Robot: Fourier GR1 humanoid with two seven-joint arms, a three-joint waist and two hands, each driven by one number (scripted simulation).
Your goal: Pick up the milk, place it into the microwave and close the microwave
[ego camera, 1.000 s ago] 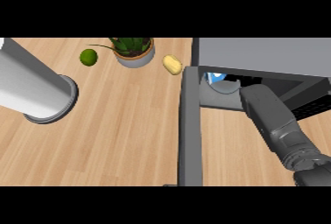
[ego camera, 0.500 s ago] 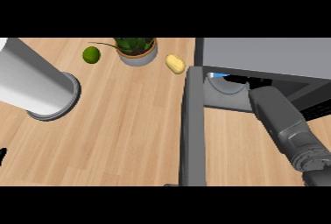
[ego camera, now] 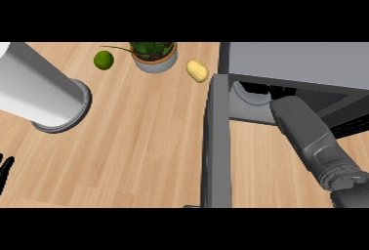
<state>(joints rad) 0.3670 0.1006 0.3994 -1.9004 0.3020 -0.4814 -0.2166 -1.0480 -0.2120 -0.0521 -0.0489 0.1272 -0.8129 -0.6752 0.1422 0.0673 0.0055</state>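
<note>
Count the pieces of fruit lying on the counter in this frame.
2. A green lime lies left of the potted plant; a yellow lemon lies right of it, beside the microwave. The open door may hide others.

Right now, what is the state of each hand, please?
Left hand: only fingertips show at the view's left edge; state cannot be told.
Right hand: hidden inside the microwave beyond the forearm; state cannot be told.

- A thick, dark grey, rounded forearm (ego camera: 306, 132) of smooth matt casing, on the right.
- Its casing narrows into a ribbed, ringed grey joint at the elbow end.
- Thin black fingertips of the left hand (ego camera: 6, 168) show at the left edge.
</note>
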